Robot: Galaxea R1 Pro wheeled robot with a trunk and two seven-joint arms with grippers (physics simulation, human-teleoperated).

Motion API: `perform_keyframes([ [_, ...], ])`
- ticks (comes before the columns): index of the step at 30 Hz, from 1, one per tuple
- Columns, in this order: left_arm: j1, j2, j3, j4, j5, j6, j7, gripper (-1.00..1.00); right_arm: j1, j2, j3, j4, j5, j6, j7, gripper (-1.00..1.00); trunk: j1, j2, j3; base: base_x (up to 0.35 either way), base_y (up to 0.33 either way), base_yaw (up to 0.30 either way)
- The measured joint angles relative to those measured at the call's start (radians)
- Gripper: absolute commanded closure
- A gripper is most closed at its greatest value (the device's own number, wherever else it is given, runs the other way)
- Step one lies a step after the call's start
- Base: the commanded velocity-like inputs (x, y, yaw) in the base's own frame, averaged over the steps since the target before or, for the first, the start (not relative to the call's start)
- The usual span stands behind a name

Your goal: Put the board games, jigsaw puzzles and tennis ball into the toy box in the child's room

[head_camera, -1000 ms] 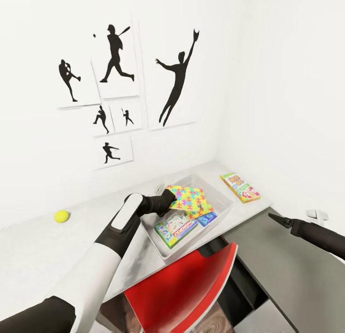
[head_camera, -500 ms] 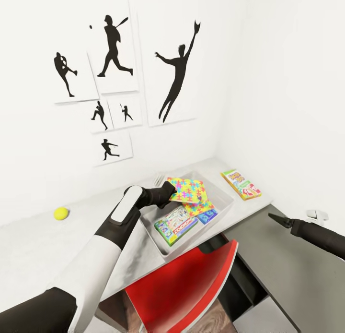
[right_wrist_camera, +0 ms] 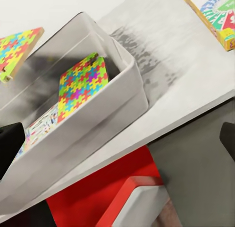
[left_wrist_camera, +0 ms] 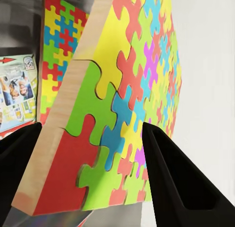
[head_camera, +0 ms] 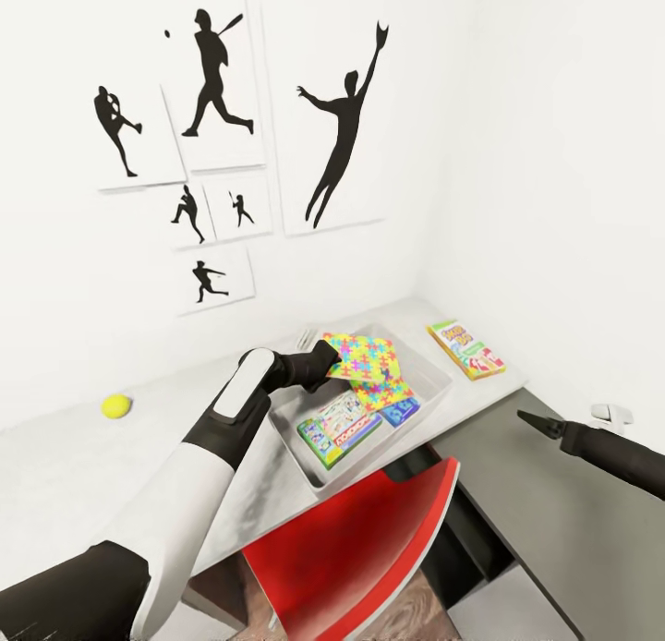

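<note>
jigsaw puzzle [head_camera: 362,356] lifted higher — left pincer [head_camera: 325,365] seemingly clamped on it.

White-shelled left arm [head_camera: 208,442] with black joints; slim all-black right arm [head_camera: 610,453], tapered black fingers [left_wrist_camera: 178,180].

This looks like a child's bedroom corner in a home. Black silhouette prints of baseball players [head_camera: 212,78] hang in a cluster on the far white wall. Below them a pale grey desk [head_camera: 83,456] runs along the wall, with a red chair [head_camera: 360,549] pushed under it. Toys lie about: a tennis ball [head_camera: 115,405] at left, a toy box [head_camera: 434,373] holding colourful puzzles and a board game [head_camera: 466,348] at far right.
</note>
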Motion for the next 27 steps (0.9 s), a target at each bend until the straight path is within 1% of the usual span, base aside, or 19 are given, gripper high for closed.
perform_keyframes([
  [9,-0.010,0.000,0.000,0.004,0.017,0.000,0.000,1.00,0.000,0.000,0.000,0.000,0.000,0.000,0.000,-1.00,0.000,0.000,-0.015,0.000,0.000,0.000],
  [18,-0.011,0.000,0.000,0.005,0.020,0.000,0.000,1.00,0.000,0.000,0.000,0.000,0.000,0.000,0.000,-1.00,0.000,0.000,-0.029,0.000,0.000,0.000],
  [27,-0.011,0.000,0.000,0.005,0.021,0.000,0.000,1.00,0.000,0.000,-0.001,0.000,-0.001,0.001,0.001,-1.00,0.000,0.000,-0.034,0.000,0.000,-0.017],
])
